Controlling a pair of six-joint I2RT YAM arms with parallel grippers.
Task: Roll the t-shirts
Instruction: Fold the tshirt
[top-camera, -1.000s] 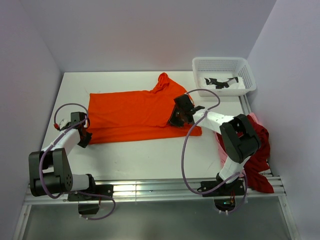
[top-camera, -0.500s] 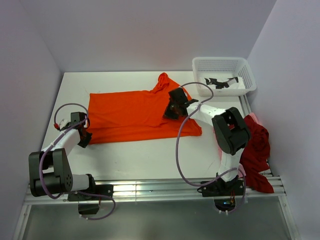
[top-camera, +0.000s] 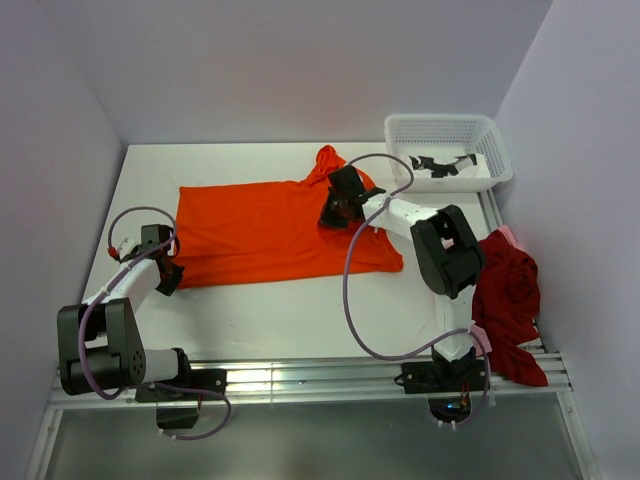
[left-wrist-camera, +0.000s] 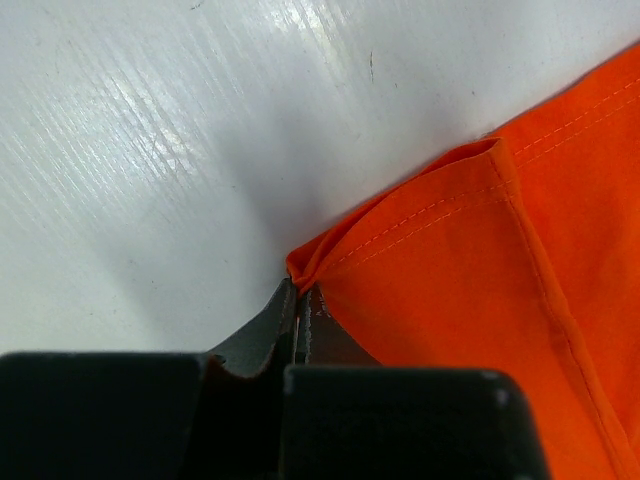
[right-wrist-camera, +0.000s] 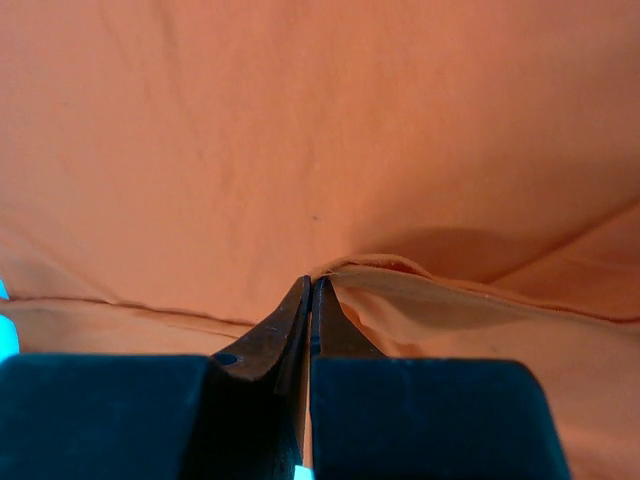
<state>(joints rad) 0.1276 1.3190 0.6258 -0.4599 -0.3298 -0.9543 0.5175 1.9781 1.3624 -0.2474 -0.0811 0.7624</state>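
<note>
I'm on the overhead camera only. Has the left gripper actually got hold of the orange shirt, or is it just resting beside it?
Observer: It has hold. In the left wrist view the left gripper is shut on a hemmed corner of the orange shirt.
Operator: And the right one?
Observer: In the right wrist view the right gripper is shut, and a small ridge of cloth is gathered right at its tips.
Operator: Is the left corner lying flat?
Observer: No. It is doubled over with the hem stitching showing, and it bunches up where it meets the fingers, next to bare table.
</note>
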